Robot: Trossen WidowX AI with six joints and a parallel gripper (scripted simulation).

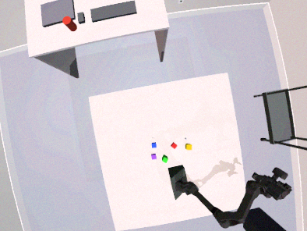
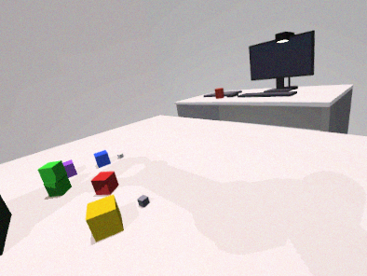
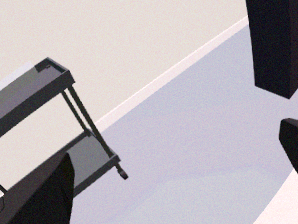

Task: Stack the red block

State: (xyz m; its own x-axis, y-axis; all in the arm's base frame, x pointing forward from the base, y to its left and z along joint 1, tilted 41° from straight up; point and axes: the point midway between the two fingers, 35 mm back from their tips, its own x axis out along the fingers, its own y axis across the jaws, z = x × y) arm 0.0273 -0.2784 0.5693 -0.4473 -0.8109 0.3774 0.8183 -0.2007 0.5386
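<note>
The red block (image 1: 174,145) (image 2: 104,183) lies on the white table, apart from the green tower. The green tower (image 1: 165,159) (image 2: 55,179) stands upright as two stacked green blocks, with nothing on top. My gripper (image 3: 181,147) is open and empty; its two dark fingers stand wide apart in the wrist view. In the top view the arm stretches to the lower right, far from the blocks and at the table's right side. The gripper is not in the exterior view, and no block shows in the wrist view.
A yellow block (image 1: 188,147) (image 2: 104,218) is beside the red one. Blue (image 1: 153,145) (image 2: 101,158) and purple (image 1: 153,157) (image 2: 71,169) blocks are near the tower. A small grey cube (image 2: 143,200) lies near yellow. A cart (image 1: 280,117) (image 3: 92,155) and a black box (image 1: 262,220) stand right.
</note>
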